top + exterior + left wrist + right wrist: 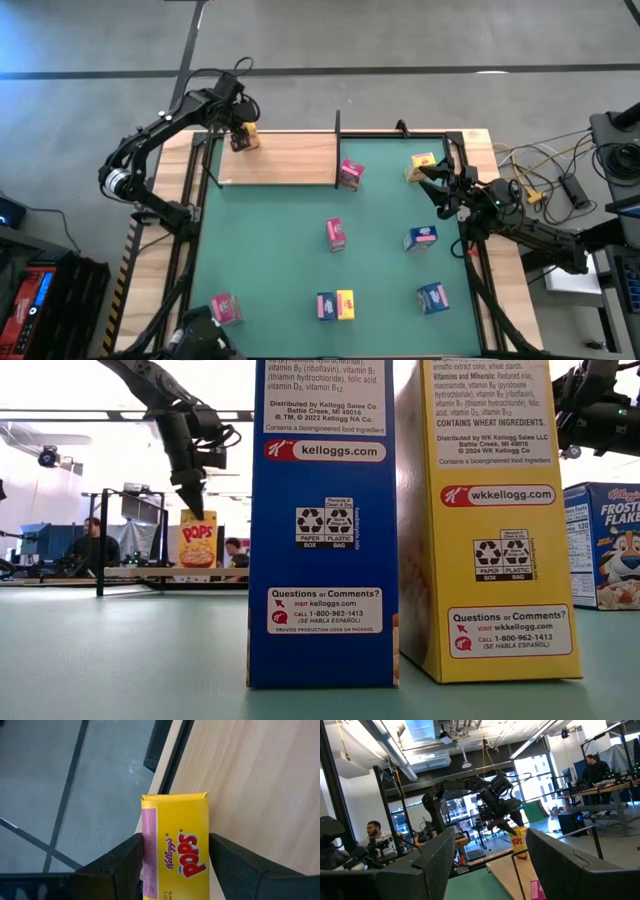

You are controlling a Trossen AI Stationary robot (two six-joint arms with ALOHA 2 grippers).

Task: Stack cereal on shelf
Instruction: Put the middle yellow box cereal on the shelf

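At the far left corner of the shelf [285, 158], the left gripper [243, 133] stands over a yellow Pops box [245, 139], its fingers [122, 862] pinching the box from both sides. In the left wrist view the box's base rests on the pale board close to its edge, beside the black frame rail. In the low view the box [197, 539] stands upright on the shelf, with the gripper reaching down to its top from above.

The right gripper [432, 181] hangs over the right side of the green mat [380, 250], fingers [560, 862] spread and holding nothing. It is near a yellow box [421, 165] at the mat's far right.

The other cereal lies scattered on the mat: a pink box [350, 174] just beside the shelf's right end, another pink one [335, 234] near the middle, a blue box [420, 238] to its right, a second blue box [432, 297] nearer the front, a blue and yellow pair [335, 305] touching side by side at the front, and a pink box [226, 309] at the front left.

People sit at desks in the room beyond the worktop.
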